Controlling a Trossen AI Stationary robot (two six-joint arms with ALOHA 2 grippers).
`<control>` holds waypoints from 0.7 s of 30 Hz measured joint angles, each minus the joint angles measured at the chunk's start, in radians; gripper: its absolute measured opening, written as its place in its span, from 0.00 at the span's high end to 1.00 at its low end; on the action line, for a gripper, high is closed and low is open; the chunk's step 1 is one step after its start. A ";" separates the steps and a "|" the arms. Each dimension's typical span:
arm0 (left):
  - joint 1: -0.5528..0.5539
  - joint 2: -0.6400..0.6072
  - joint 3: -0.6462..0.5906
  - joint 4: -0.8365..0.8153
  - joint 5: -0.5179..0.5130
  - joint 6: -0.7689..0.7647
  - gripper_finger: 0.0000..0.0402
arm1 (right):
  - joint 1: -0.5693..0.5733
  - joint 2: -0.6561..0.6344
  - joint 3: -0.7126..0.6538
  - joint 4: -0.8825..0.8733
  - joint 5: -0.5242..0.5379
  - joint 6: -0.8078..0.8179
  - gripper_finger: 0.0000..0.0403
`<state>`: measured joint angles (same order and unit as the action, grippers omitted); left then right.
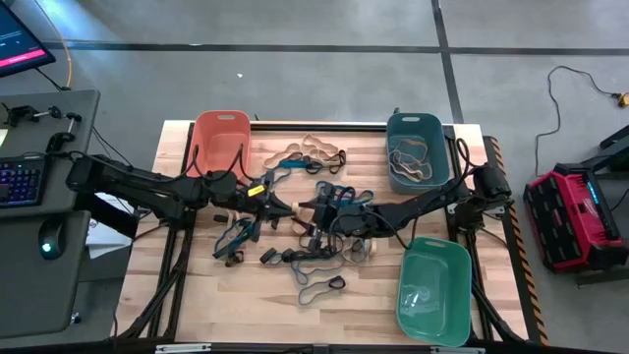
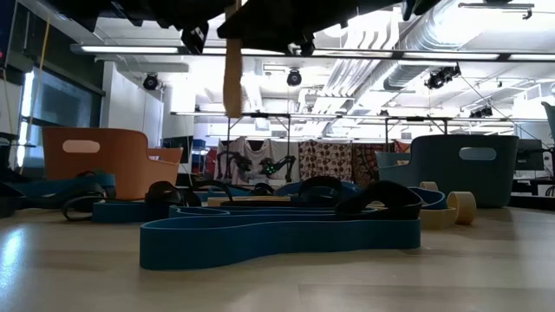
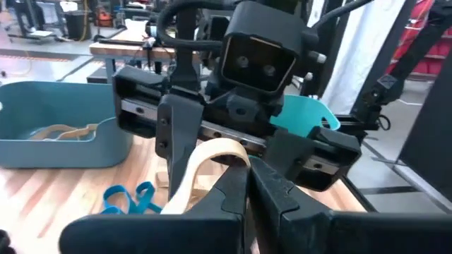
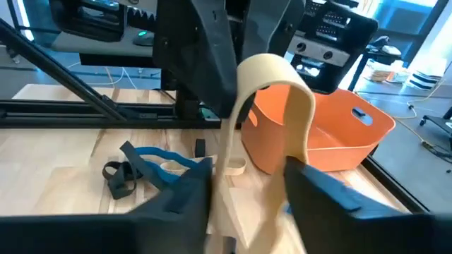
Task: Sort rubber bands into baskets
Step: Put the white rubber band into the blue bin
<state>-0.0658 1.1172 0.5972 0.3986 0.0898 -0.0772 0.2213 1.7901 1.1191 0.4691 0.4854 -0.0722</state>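
High view: mid-handoff over the table centre. Left gripper (image 1: 285,207) is clamped shut on a tan rubber band (image 4: 272,106); right gripper (image 1: 307,209) sits part open around it and needs to close before release. Three baskets: orange (image 1: 220,145), teal (image 1: 417,147), green (image 1: 435,290). Roughly twenty loose bands.

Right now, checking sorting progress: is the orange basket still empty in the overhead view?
Yes, the orange basket shows only its bare floor inside.

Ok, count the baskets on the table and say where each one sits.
3. The orange basket sits at the far left, the dark teal basket at the far right, and the green basket at the near right corner. None looks hidden.
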 joint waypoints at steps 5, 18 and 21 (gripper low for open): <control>0.000 0.000 0.000 0.000 -0.001 0.001 1.00 | 0.000 0.000 0.000 0.003 0.000 -0.007 0.88; 0.000 0.000 0.000 -0.096 -0.112 0.074 0.78 | 0.004 -0.048 0.000 -0.086 0.033 0.047 0.99; 0.001 0.000 0.000 -0.117 -0.159 0.080 0.71 | 0.004 -0.083 0.000 -0.135 0.071 0.049 1.00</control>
<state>-0.0650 1.1171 0.5972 0.2814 -0.0688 0.0031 0.2253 1.7076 1.1191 0.3337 0.5560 -0.0230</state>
